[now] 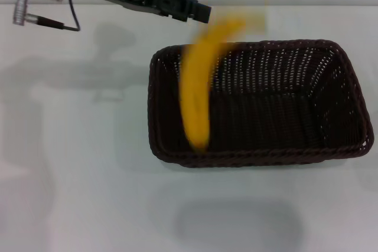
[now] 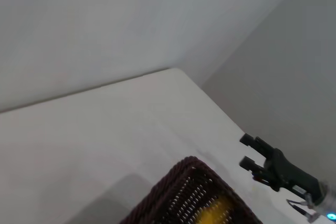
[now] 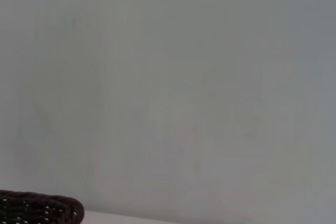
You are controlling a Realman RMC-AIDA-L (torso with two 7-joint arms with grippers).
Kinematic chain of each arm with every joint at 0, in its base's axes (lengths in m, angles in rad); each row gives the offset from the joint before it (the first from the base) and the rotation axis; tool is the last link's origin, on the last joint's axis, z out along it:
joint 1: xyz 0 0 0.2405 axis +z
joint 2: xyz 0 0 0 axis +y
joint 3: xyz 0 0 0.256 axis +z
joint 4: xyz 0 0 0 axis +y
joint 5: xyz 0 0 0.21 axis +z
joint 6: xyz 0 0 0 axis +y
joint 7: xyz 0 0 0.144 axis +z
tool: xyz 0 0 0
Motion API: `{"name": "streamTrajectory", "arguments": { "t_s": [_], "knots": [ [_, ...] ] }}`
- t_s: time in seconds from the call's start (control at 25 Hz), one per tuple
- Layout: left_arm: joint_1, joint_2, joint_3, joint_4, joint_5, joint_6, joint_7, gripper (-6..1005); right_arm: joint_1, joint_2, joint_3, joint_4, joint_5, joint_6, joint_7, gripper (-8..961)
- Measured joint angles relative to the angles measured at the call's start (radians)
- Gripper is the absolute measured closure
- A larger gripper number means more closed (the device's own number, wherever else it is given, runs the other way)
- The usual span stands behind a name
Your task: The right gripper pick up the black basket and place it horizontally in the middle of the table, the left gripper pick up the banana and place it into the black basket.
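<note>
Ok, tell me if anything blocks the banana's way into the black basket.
Nothing visible does. The banana is a blur over the black basket's open left part, just below the left gripper; nothing else lies inside. The right gripper sits open, off to the side.

The curved yellow banana [image 1: 201, 81] is a motion-smeared streak over the dark woven wicker basket [image 1: 348, 104], its stem and tip too blurred to make out. In the left wrist view only one basket corner [image 2: 181, 184] and a yellow scrap of banana [image 2: 215, 214] show, cut by the edge. The right wrist view catches just a sliver of braided rim [image 3: 42, 208].

The right black-jawed end effector [image 2: 251, 152] appears small and far off, its arm cut off by the frame.
</note>
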Motion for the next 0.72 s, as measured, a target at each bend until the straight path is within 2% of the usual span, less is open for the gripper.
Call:
{"name": "streamTrajectory", "arguments": {
  "t_s": [0.24,0.44,0.48,0.56,0.72],
  "knots": [
    [0.017,-0.003,0.001,0.005,-0.001,0.024,0.061,345,-0.002,0.000,0.012,0.000,0.000,0.026,0.000,84],
    [0.062,-0.015,-0.005,0.035,-0.049,0.043,0.164,165,-0.007,0.000,0.053,0.006,0.001,0.068,0.000,84],
    [0.083,-0.023,-0.006,0.049,-0.070,0.058,0.213,129,-0.008,0.000,0.063,0.009,0.001,0.075,-0.001,84],
    [0.130,-0.036,-0.006,0.080,-0.107,0.089,0.286,130,-0.007,0.000,0.075,0.015,0.001,0.083,-0.005,84],
    [0.280,-0.072,-0.008,0.151,-0.203,0.169,0.454,130,0.005,0.001,0.078,0.041,0.001,0.104,-0.039,84]
  ]
}}
